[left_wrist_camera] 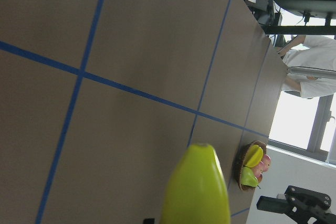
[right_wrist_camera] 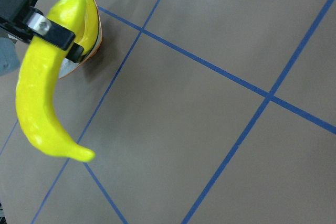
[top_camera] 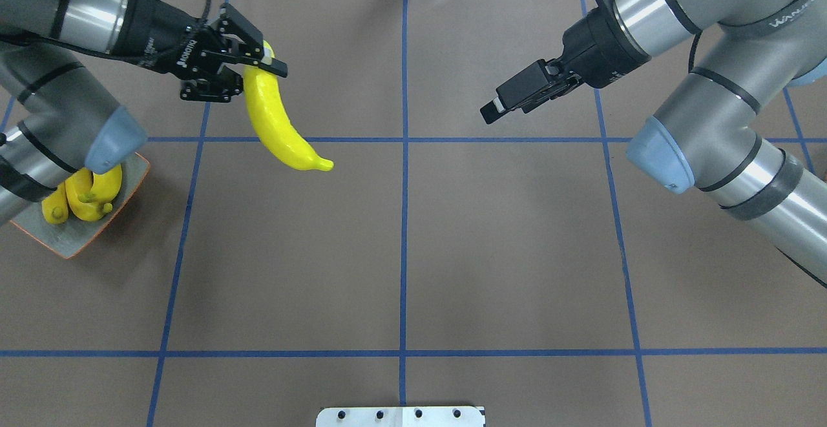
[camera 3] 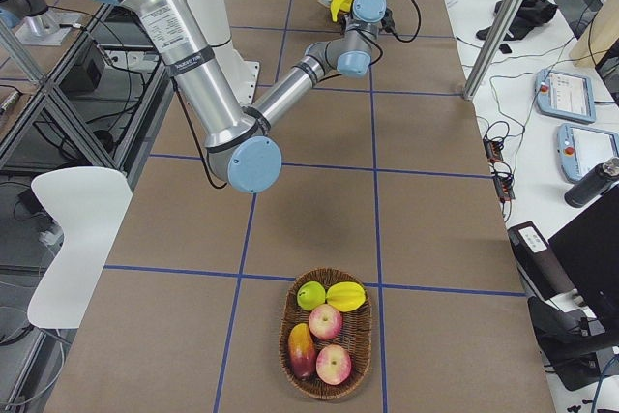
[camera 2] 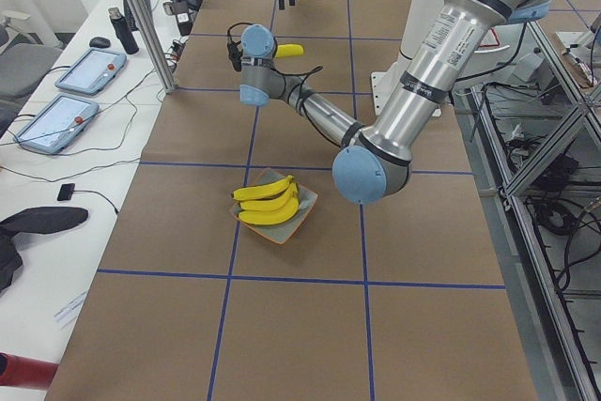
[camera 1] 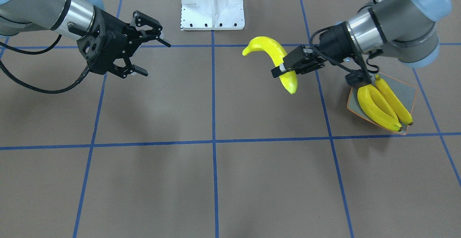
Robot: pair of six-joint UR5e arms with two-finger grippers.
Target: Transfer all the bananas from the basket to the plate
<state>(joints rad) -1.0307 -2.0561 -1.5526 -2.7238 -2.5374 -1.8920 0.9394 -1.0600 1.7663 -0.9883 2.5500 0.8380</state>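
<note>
My left gripper [top_camera: 258,68] is shut on a yellow banana [top_camera: 279,126] near its blunt end and holds it above the table, away from the plate. This gripper [camera 1: 284,70] and banana [camera 1: 272,49] also show in the front view. The right wrist view shows the banana [right_wrist_camera: 37,103] hanging from a finger [right_wrist_camera: 50,31]. The grey-green plate with an orange rim [camera 1: 408,88] lies under the left arm and holds three bananas [camera 1: 378,108] side by side. My right gripper [camera 1: 156,59] is open and empty over the table's other half.
A wicker basket [camera 3: 290,321] with apples, a mango, a pear and a star fruit stands at the table's right end; no banana shows in it. The robot's white base [camera 1: 212,5] is at mid-table edge. Blue tape lines mark a grid.
</note>
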